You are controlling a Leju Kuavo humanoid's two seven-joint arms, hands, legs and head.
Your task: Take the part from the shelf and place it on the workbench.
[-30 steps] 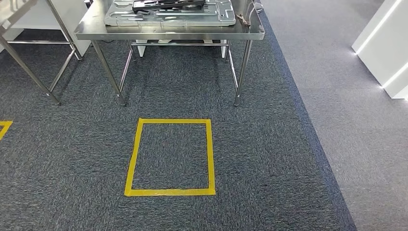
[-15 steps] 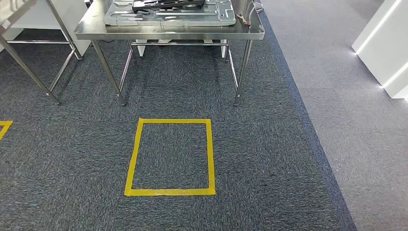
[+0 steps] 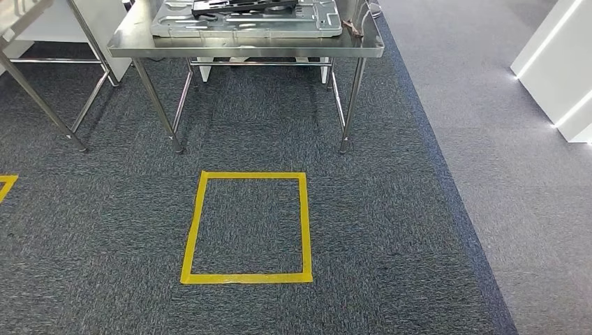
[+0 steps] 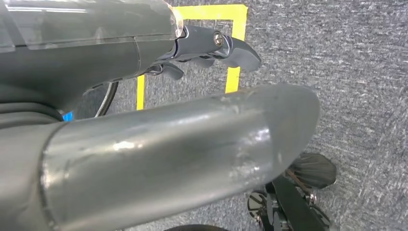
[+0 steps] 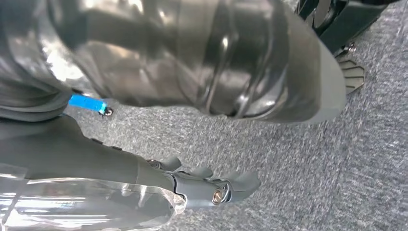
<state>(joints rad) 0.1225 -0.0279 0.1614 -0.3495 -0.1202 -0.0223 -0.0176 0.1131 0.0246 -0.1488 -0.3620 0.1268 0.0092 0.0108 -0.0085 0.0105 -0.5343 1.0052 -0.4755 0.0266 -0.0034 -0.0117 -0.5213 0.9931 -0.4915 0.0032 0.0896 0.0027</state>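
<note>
A stainless steel workbench [image 3: 244,46] stands ahead at the top of the head view. On it lies a grey sheet-metal panel [image 3: 244,22] with a black flat part [image 3: 237,6] on top. My left hand [image 4: 144,125] hangs over the carpet, thumb and dark fingers [image 4: 226,48] apart, holding nothing. My right hand [image 5: 159,96] hangs the same way, its fingers [image 5: 216,190] spread from the thumb and empty.
A yellow tape square [image 3: 248,227] marks the dark carpet in front of the workbench. A second steel table [image 3: 42,105] stands at the left, and a white cabinet [image 3: 558,70] at the right beyond a lighter carpet strip. A small brown object [image 3: 351,28] lies at the workbench's right edge.
</note>
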